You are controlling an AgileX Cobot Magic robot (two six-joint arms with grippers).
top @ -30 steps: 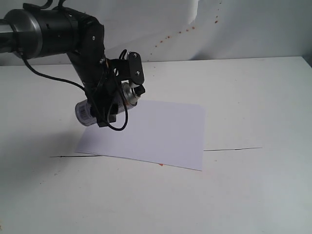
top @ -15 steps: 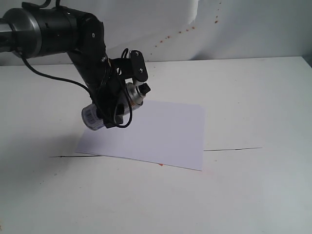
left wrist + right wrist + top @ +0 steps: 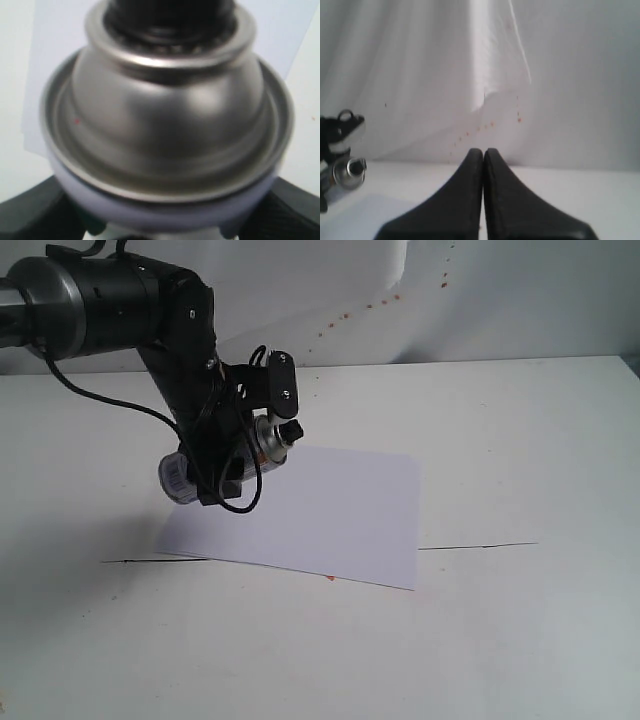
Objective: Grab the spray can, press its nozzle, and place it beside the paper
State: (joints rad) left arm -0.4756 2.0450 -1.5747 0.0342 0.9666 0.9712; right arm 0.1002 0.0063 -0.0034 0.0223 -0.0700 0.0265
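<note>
cloth backdrop (image 3: 500, 300), white table (image 3: 520, 440), paper (image 3: 330, 520) flat on it, ext view: left gripper (image 3: 222, 450) clamped on spray can (image 3: 268, 437), tilted in air over paper's left end, left wrist cam: only blurred dome, nozzle (image 3: 170, 12), right wrist cam alone: right gripper (image 3: 483, 200) tips pressed together

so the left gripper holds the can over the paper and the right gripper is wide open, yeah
Not quite: the right gripper is shut, fingers pressed together, as the right wrist view shows. The left gripper does hold the can over the paper.
</note>
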